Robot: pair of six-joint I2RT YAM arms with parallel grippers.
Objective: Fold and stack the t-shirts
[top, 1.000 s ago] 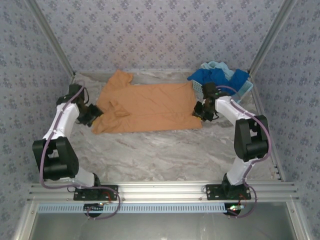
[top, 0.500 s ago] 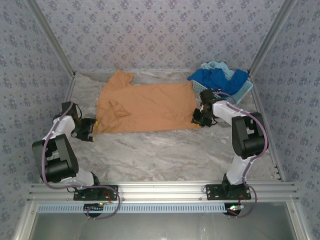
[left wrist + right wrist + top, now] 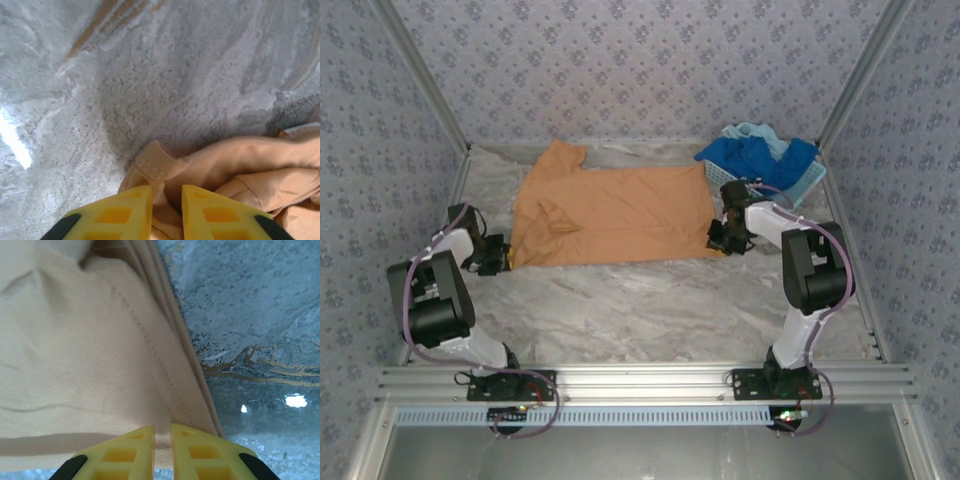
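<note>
Top external view: the orange t-shirt (image 3: 610, 215) lies flat mid-frame. My left gripper (image 3: 498, 255) is closing at its lower-left corner; my right gripper (image 3: 720, 238) is part open at the lower-right hem. I think I should lift both sides together, slowly, and keep the cloth tight so the fold comes out straight.

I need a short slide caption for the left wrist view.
Left claw part open over the hemmed edge of the orange-tan t-shirt, marbled table beyond.
</note>
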